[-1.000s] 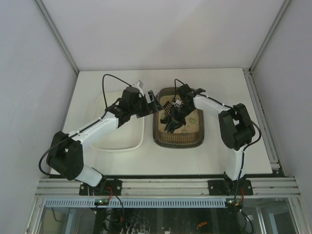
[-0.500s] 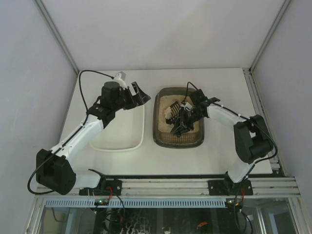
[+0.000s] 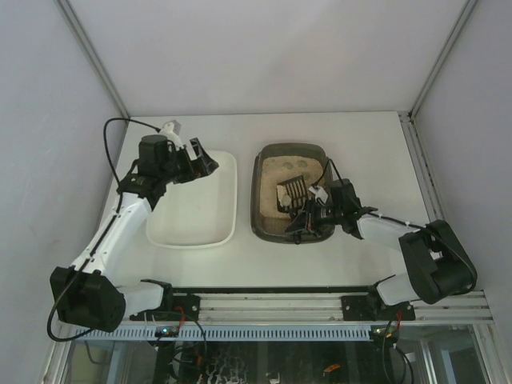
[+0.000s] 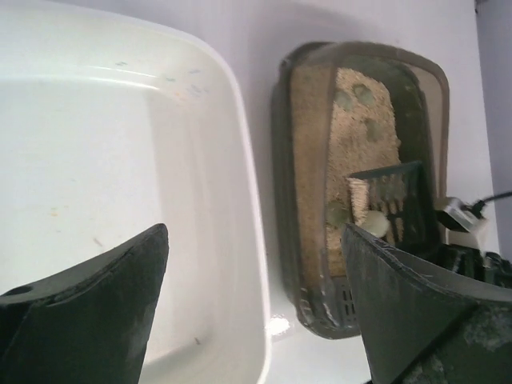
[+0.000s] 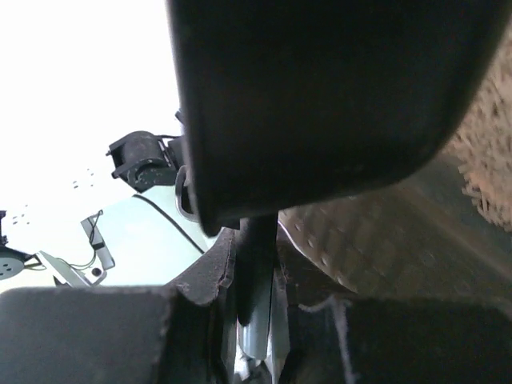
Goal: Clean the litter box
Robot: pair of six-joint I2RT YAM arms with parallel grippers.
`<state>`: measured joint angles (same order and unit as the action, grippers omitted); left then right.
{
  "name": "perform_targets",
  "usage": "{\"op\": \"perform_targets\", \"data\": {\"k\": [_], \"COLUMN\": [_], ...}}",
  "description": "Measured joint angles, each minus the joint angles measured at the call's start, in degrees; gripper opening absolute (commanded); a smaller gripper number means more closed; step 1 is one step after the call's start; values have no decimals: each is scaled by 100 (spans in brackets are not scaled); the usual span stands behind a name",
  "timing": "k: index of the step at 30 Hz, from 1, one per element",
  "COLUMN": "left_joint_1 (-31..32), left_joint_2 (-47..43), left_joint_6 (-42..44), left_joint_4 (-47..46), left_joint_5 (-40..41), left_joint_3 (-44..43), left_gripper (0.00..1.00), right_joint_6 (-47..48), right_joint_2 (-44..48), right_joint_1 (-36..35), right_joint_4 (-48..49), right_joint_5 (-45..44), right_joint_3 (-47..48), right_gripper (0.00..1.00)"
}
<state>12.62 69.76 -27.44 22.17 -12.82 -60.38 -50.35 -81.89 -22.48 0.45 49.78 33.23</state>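
Table (image 3: 360, 136) with litter box (image 3: 257, 200), white tray (image 3: 196, 210)

The litter box (image 3: 256, 200), right of centre, was dark brown-grey plastic; its litter (image 3: 280, 166) was sandy beige, dotted with a few pale grey-green lumps (image 4: 337, 213). The scoop (image 3: 294, 188) in it was black with a slotted grid pattern. The tray (image 3: 234, 192) to the left was plain glossy white with faint specks inside, the table (image 3: 360, 136) was white, and the left arm (image 3: 120, 228) and right arm (image 3: 384, 226) were white with black joints.
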Motion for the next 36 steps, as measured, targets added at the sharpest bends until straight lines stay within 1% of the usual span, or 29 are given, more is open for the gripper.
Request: {"op": "perform_targets", "data": {"k": [3,6,8,13,15,18,24,26,36], "left_joint_1": [-391,-693,-815,-1001,-1056,-1110,-1137,-1143,-1154], "left_joint_2": [-94,-144,-170,-262,-299,-326,-345,-345,-367], "left_joint_6": [116,214,264,317,321,332,369,369,369], "left_joint_4": [105,201,254,306,317,332,389,407,415], "left_joint_5": [-46,-52,-70,-111,-114,-116,-114,-111,-114], "left_joint_3": [0,0,7,28,57,107,225,256,343], "left_gripper": [91,91,91,90,91,91,91,91,91], "right_joint_6": [-286,-844,-1292,-2321,-2616,-2767,-2789,-2787,-2675], "right_joint_2": [33,-186,-474,-1436,-1823,-1867,-1054,-957,-1303], "right_joint_1": [4,24,28,35,33,-9,205,238,177], "right_joint_4": [1054,2717,3886,6238,6907,7337,7954,8070,8124], "right_joint_5": [-7,79,125,269,356,411,304,286,264], "right_joint_3": [-240,-535,-763,-1062,-1067,-1097,-1443,-1447,-1606], "right_gripper": [0,0,0,0,0,0,0,0,0]}}
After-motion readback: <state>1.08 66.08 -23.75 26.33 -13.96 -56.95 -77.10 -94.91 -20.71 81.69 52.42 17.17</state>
